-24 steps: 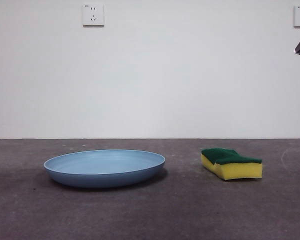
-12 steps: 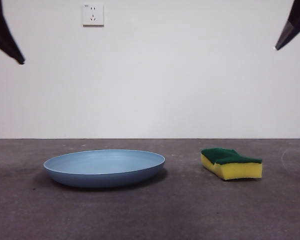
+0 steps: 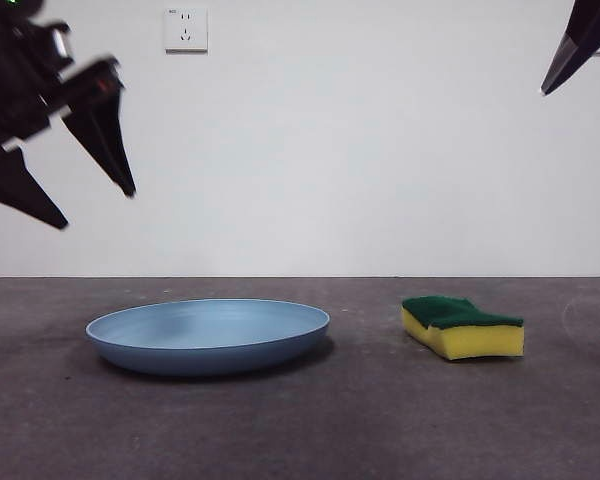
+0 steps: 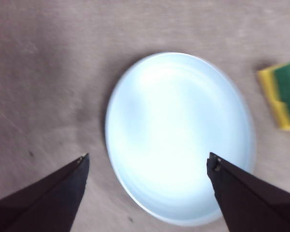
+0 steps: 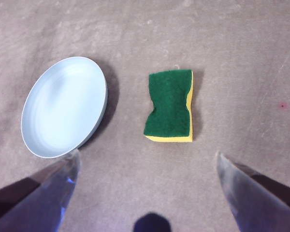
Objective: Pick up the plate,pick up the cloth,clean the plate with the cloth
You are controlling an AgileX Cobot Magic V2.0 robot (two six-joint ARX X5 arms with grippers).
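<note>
The light-blue plate (image 3: 208, 335) lies flat on the dark table, left of centre in the front view. The cloth, a yellow sponge with a green top (image 3: 463, 326), lies to its right, apart from it. My left gripper (image 3: 98, 205) hangs open and empty high above the plate's left side. In the left wrist view the plate (image 4: 179, 135) lies below the open gripper (image 4: 147, 162) and the sponge (image 4: 282, 94) shows at the edge. My right gripper (image 5: 147, 157) is open and empty, high above the sponge (image 5: 169, 105) and the plate (image 5: 63, 106); only its tip (image 3: 570, 50) shows in the front view.
A white wall with two sockets (image 3: 186, 29) stands behind the table. The grey table surface (image 3: 380, 420) runs bare in front of the plate and sponge.
The left gripper has come down and rightward into the front view, toward the space above the plate. The right tip has shifted slightly. Plate and sponge have not moved.
</note>
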